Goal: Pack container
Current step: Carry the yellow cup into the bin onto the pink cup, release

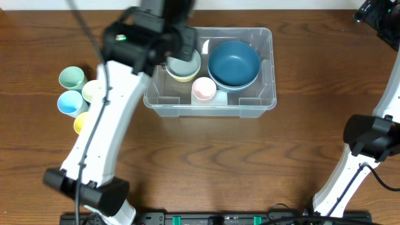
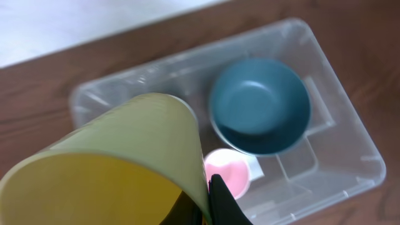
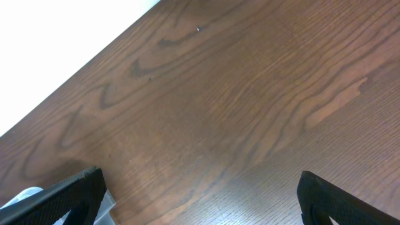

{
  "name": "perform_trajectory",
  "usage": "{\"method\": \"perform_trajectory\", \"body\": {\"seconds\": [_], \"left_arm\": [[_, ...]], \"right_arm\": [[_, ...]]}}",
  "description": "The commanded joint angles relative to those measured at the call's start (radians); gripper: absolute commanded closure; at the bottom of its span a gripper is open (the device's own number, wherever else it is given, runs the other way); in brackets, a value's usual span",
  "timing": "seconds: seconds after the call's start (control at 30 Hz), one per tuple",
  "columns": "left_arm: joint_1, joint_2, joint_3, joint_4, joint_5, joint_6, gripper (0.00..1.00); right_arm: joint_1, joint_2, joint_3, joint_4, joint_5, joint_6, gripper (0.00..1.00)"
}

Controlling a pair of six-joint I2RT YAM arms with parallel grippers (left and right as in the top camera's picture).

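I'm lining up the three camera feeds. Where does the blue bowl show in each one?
Overhead: the blue bowl sits in the right half of the container, upper middle of the frame.
Left wrist: the bowl is right of centre, beyond the yellow-green cup in the foreground.
Right wrist: not in view, mostly bare table.
Shared landmark: the pink cup beside the bowl.

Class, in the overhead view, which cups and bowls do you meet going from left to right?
Green and light blue cups → yellow cup → cream cup → grey bowl → pink cup → blue bowl. The last three sit inside the container.
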Motion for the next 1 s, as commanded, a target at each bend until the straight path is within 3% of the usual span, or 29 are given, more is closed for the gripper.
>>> {"method": "perform_trajectory", "body": {"seconds": [0.0,0.33,0.97], "left_arm": [[-0.037,0.047,-0.004,-0.018,0.002,-0.004,0.94],[-0.099,0.179,-0.005,-0.134,0.004,-0.004,0.94],[-0.142,0.309,-0.007,-0.187,0.04,0.0,0.94]], "right_arm": [[-0.002,-0.036,0.002,-0.002,-0.003,0.015,0.01],[-0.002,-0.036,0.002,-0.002,-0.003,0.015,0.01],[-0.002,-0.036,0.002,-0.002,-0.003,0.015,0.01]]}}
